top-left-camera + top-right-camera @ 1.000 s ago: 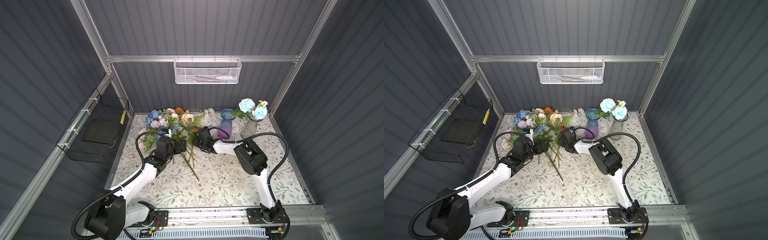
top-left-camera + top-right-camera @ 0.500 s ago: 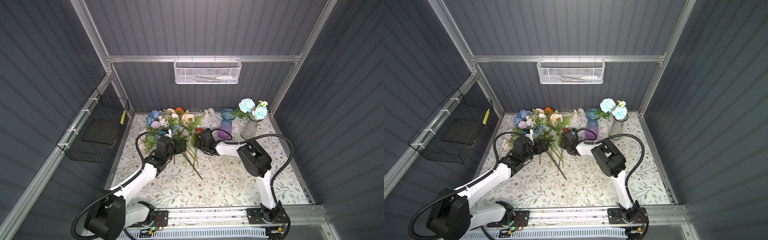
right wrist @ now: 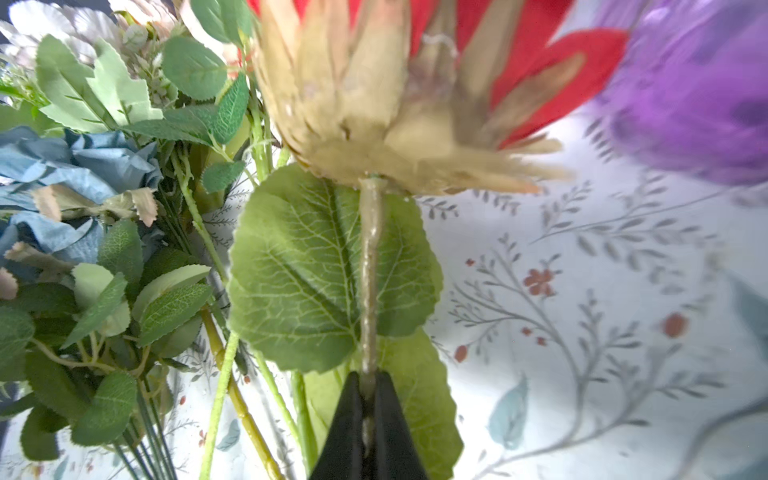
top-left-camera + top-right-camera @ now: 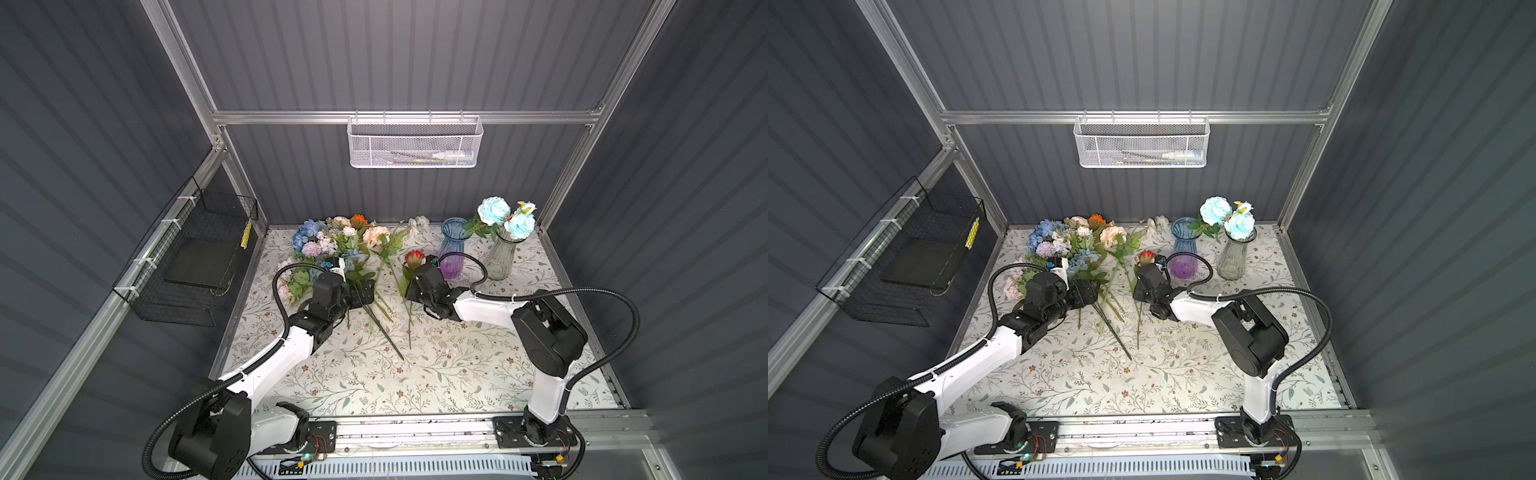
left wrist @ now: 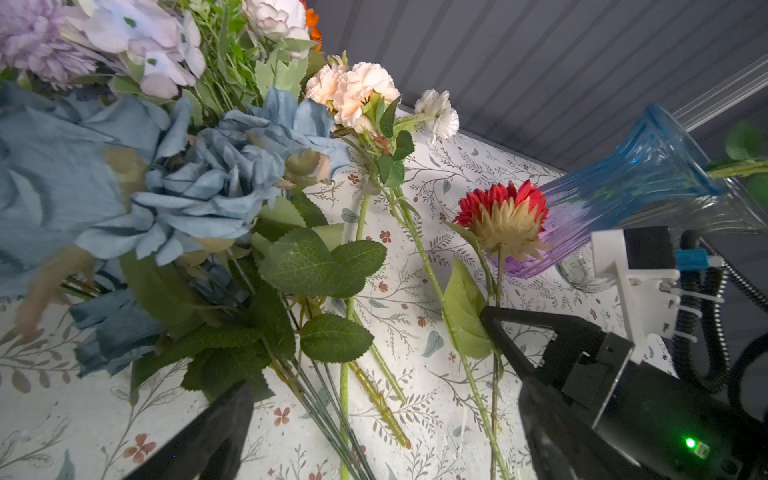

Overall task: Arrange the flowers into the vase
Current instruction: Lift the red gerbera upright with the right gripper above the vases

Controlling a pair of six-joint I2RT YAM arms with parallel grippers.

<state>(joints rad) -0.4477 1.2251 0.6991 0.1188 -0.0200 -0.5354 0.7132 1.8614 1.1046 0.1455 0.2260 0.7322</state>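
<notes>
Right wrist view: right hand (image 3: 368, 386) has clamped the red flower (image 3: 395, 104).

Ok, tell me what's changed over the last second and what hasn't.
The right gripper has shut on the red flower by its stem and drawn it rightward, away from the pile and nearer the blue-and-purple vase; its arm pulled back too. The left gripper stays open at the pile's stems. The clear vase and its pale blue blooms are unmoved.
</notes>
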